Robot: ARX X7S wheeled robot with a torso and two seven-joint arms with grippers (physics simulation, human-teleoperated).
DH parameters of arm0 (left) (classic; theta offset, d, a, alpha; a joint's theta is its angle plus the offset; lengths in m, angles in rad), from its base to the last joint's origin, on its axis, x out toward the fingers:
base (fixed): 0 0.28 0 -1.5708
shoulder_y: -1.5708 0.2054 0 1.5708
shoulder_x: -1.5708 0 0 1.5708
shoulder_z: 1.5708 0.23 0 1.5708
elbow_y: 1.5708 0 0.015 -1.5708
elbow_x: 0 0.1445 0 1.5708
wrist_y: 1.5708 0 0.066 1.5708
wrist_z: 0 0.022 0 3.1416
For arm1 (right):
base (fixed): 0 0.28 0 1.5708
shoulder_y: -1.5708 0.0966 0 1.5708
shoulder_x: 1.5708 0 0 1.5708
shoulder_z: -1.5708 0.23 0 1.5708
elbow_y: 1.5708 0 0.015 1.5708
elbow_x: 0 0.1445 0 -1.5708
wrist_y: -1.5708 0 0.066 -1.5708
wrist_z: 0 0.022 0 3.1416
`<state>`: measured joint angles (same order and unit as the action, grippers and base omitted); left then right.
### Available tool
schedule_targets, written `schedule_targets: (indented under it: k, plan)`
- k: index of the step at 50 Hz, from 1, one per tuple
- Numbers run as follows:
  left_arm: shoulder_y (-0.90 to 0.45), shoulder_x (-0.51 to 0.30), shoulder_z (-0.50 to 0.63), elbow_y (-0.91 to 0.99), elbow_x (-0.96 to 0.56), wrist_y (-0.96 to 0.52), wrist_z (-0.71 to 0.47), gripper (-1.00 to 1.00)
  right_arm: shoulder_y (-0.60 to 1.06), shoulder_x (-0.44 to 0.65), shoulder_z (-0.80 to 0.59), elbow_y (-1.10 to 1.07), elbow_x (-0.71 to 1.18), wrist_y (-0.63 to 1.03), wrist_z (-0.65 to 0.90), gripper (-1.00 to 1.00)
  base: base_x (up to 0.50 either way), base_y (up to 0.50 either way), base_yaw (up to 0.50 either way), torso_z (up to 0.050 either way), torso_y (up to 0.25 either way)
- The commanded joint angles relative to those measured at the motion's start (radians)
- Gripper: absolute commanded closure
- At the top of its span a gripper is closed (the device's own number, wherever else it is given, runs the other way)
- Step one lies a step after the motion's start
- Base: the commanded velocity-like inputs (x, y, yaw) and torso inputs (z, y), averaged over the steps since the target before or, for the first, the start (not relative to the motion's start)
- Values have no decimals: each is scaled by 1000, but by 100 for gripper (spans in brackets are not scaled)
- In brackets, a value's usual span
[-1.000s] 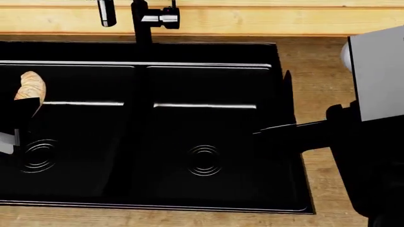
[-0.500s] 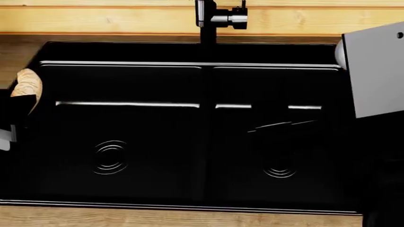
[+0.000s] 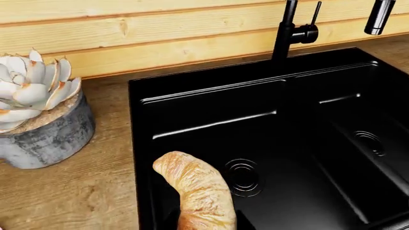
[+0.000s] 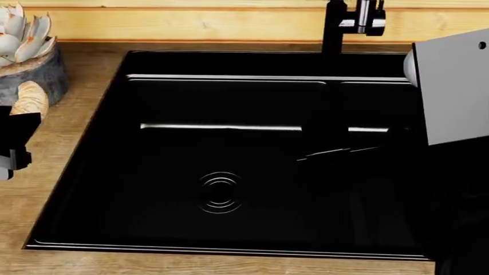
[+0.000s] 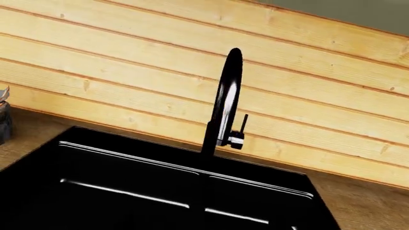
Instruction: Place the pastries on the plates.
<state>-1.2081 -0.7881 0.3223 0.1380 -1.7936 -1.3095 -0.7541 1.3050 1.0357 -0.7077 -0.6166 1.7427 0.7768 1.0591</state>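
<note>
While the left gripper (image 4: 17, 137) grips the golden-brown croissant (image 3: 195, 189) at its lower end, the pastry stands above the wooden counter (image 4: 57, 143), at the left edge of the black double sink (image 4: 229, 149). A potted succulent (image 3: 35, 105) sits near it on the counter. The black faucet (image 5: 223, 105) rises behind the sink. The right gripper's opening cannot be determined; only its arm (image 4: 450, 86) shows.

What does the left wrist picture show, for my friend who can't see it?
A golden croissant sticks up close to the camera, above the edge of a black sink set in a wooden counter. A pale succulent in a grey pot sits beside the sink, and a black tap stands behind it.
</note>
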Motion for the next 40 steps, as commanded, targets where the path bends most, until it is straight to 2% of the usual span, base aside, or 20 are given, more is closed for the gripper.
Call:
schedule_targets:
  k: [1, 38, 40]
  plan:
    - [-9, -3, 11, 4, -6, 3, -5, 100, 6, 2, -1, -5, 6, 8, 3, -100, 0, 500, 0, 0, 0]
    - [-10, -14, 32, -4, -7, 26, -1, 100, -7, 6, 5, -3, 22, -8, 1, -100, 0, 500, 0, 0, 0]
    - [-2, -13, 33, -8, -5, 32, -1, 100, -27, 9, 10, 5, 30, -31, -2, -100, 0, 0, 0, 0, 0]
